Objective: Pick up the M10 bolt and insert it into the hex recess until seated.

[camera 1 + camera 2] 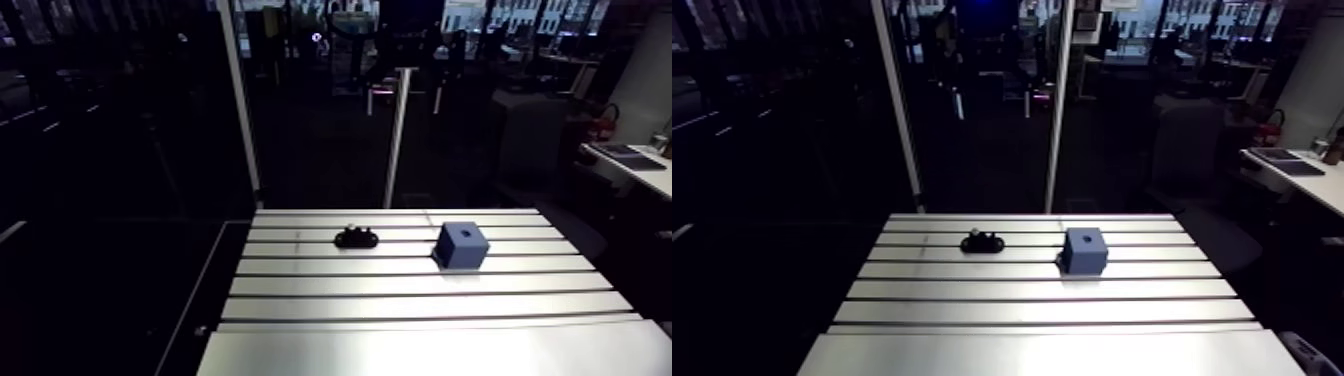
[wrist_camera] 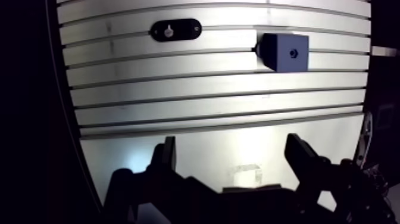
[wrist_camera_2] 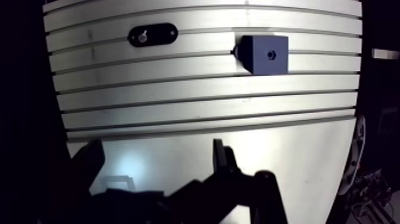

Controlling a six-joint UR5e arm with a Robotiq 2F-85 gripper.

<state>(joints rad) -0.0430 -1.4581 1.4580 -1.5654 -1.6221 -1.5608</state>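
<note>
A small black oval holder (image 1: 356, 238) lies on the slotted table (image 1: 420, 300) toward its far side, with the bolt (image 1: 351, 228) standing in it, its pale head up. To its right sits a blue cube (image 1: 461, 245) with a dark recess (image 2: 293, 52) in its top face. In the wrist view my gripper (image 2: 232, 149) hangs high above the table's near part, open, with nothing between its fingers (image 2: 165, 158). The holder (image 2: 175, 30) and the cube (image 2: 286, 52) lie well ahead of the gripper. The gripper shows high in the arm view.
Several long slots run across the table. Its left edge (image 2: 71, 119) drops off into darkness, and two upright posts (image 1: 397, 140) stand just beyond its far edge.
</note>
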